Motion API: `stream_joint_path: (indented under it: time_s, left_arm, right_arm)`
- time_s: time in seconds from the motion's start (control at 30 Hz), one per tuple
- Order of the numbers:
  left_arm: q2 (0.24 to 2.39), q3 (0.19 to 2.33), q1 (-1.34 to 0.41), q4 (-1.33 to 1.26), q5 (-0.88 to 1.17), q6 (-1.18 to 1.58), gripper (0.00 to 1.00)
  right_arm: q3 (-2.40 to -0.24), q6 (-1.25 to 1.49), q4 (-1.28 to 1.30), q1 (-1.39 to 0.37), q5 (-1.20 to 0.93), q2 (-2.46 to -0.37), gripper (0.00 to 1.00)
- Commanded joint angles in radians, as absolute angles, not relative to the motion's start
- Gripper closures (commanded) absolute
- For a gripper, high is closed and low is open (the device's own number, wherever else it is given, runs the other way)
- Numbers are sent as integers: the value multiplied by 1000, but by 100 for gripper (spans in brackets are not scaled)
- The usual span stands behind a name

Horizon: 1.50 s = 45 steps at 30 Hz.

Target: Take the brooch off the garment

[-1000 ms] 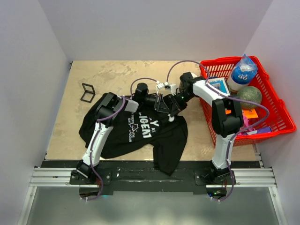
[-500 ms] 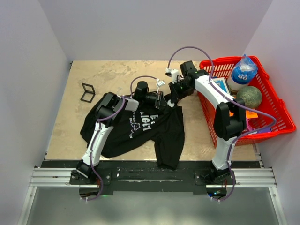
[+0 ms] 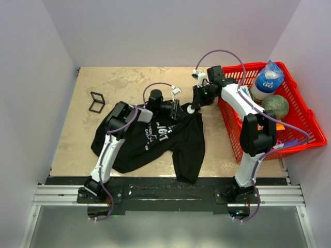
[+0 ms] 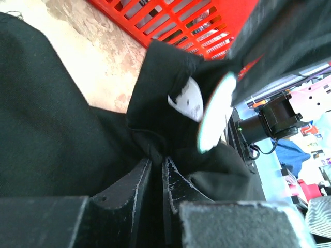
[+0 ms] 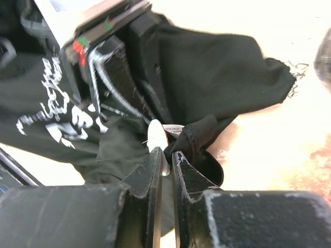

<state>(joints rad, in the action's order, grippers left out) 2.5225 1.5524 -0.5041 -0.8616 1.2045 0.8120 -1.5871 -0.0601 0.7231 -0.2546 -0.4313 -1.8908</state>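
Observation:
The garment [image 3: 155, 142], a black T-shirt with white lettering, lies bunched at mid-table. A small white round disc, the brooch [image 3: 191, 109], sits at its collar edge. My right gripper [image 3: 194, 105] is shut on that disc and a fold of collar; in the right wrist view the disc [image 5: 156, 135] stands between my fingertips [image 5: 168, 155]. My left gripper [image 3: 176, 109] is shut on shirt fabric just left of it; in the left wrist view [image 4: 156, 161] the cloth is pinched between the tips, with the disc [image 4: 214, 116] beyond, edge-on and blurred. The cloth between the grippers is pulled taut.
A thin black open-frame piece [image 3: 96, 102] lies on the table at far left, apart from the shirt. A red basket [image 3: 305, 116] with a bottle [image 3: 267, 78] and a green ball [image 3: 274, 106] stands at right, close to my right arm. White walls enclose the table.
My right gripper has moved back and right toward the basket, drawing the collar and disc with it. The rest of the shirt has shifted only slightly. The left gripper has stayed shut on cloth.

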Motion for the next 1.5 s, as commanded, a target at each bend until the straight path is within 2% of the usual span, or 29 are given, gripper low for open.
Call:
stream_joint_path:
  time_s: [0.0,0.13,0.23,0.37,0.6,0.7,0.9,1.2,1.33,1.47]
  left_arm:
    - [2476,1560,-499,-885,1203,781,82]
    - [2453,1572,-499,-845,1184,735,71]
    - [2421,1577,-486,-831,1143,732,56]
    - [2392,1615,-460,-828,1112,724,51]
    - [2370,1632,-433,-856,1160,704,52]
    - [2361,1681,-431,-707,1164,560,51]
    - [2390,1716,-439,-804,1206,660,52]
    - [2408,1743,-446,-753,1213,621,60]
    - [2408,1738,-454,-755,1224,621,69]
    - [2408,1736,-463,-762,1244,632,75]
  right_arm:
    - [-1589,75,591,-221,-419,-1839,100]
    - [-1608,63,595,-212,-442,-1870,100]
    - [-1624,35,601,-209,-494,-1888,100]
    - [-1617,-86,632,-209,-548,-1881,99]
    - [-1608,-227,687,-204,-557,-1873,96]
    - [-1618,-224,677,-199,-534,-1867,97]
    - [-1646,-221,693,-198,-623,-1873,96]
    - [-1640,-241,707,-198,-661,-1864,96]
    - [-1644,-235,701,-198,-666,-1868,96]
    - [-1647,-229,696,-199,-667,-1870,95]
